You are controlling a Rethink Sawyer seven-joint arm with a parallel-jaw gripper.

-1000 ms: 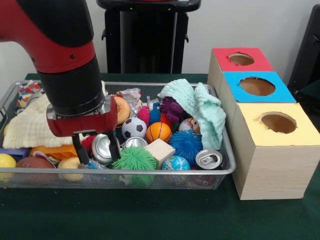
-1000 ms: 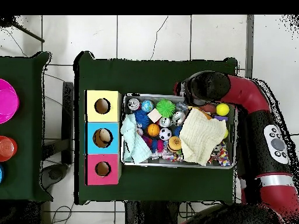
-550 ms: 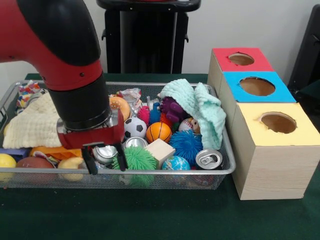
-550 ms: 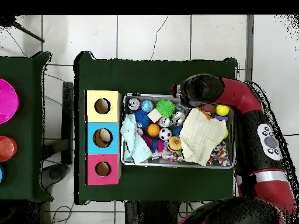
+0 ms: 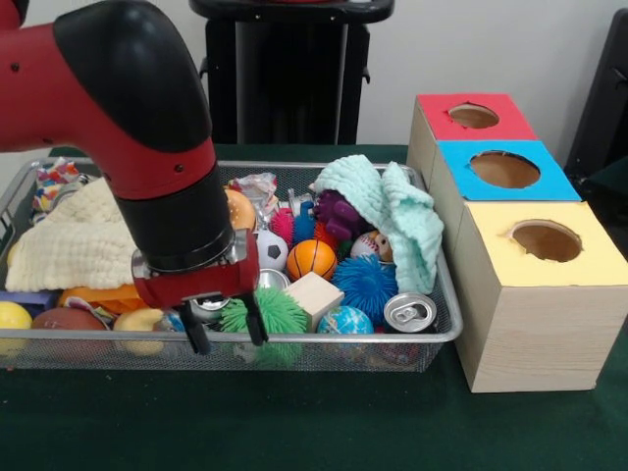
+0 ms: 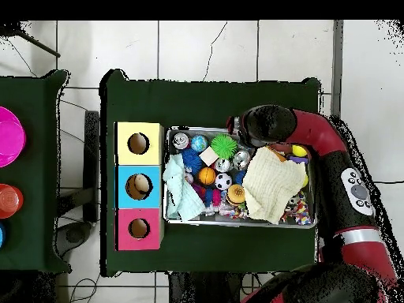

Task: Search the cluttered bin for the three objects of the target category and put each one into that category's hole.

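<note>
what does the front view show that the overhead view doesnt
Only the front view shows the gripper, its jaws open and empty, hanging low at the bin's front wall by the green spiky ball, plus the boxes' plain wooden sides.

Only the overhead view shows the arm's full sweep beside the table, the tiled floor, and a pink disc on a second table.

Both show the bin, its clutter, and the yellow, blue and red holes.

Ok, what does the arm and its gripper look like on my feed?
The arm is glossy red with a black rounded elbow cap and a black cylindrical wrist. A red block under the wrist carries the gripper, with two thin black fingers.
</note>
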